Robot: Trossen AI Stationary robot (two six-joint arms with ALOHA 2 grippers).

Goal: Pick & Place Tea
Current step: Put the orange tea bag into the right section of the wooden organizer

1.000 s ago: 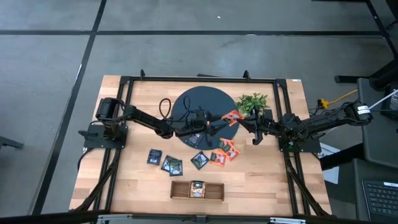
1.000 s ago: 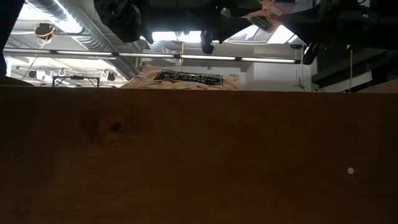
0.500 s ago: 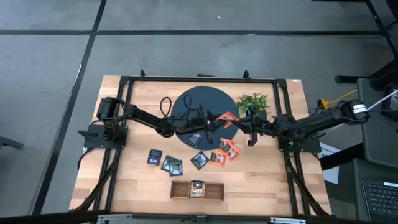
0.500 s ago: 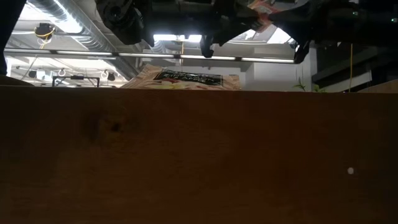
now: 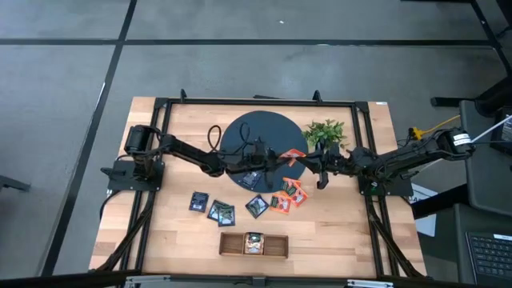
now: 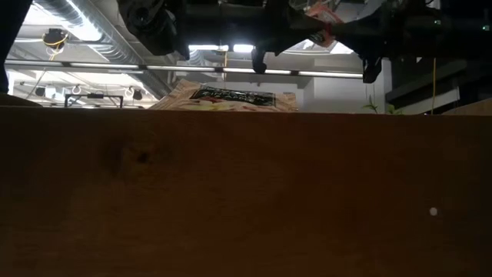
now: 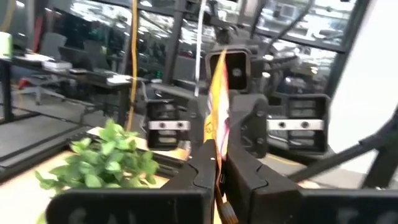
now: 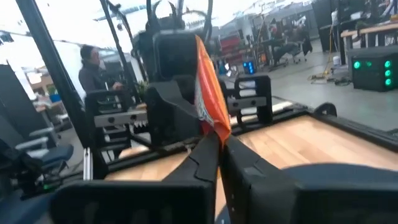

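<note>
One orange-red tea sachet (image 5: 293, 157) hangs above the table's middle, by the right edge of a dark round disc (image 5: 254, 140). My left gripper (image 5: 285, 158) reaches it from the left and is shut on it. My right gripper (image 5: 307, 162) reaches it from the right and is also shut on it. In the left wrist view the sachet (image 7: 217, 93) shows edge-on, and the right wrist view shows the sachet (image 8: 208, 93) too. More tea sachets, dark (image 5: 222, 212) and orange-red (image 5: 288, 192), lie flat on the wood. My left gripper pinches the sachet's lower left part (image 7: 217, 146) between its two fingers. The fingers come in about level from the table's left. The sachet stands on edge above the fingers, clear of the table. My right gripper pinches the sachet's lower right part (image 8: 213, 127) between its two fingers. It comes in about level from the table's right, facing the left gripper. The sachet rises above the fingers, tilted a little.
A narrow wooden tray (image 5: 232, 244) stands near the front edge with one sachet in its middle compartment. A leafy green plant (image 5: 326, 130) stands at the far right, just behind my right gripper. A black frame (image 5: 256, 102) runs round the table.
My left gripper has shut on the orange-red sachet, which my right gripper was holding up; before, its fingers stood open beside it. The sachet stays lifted between the two grippers.
</note>
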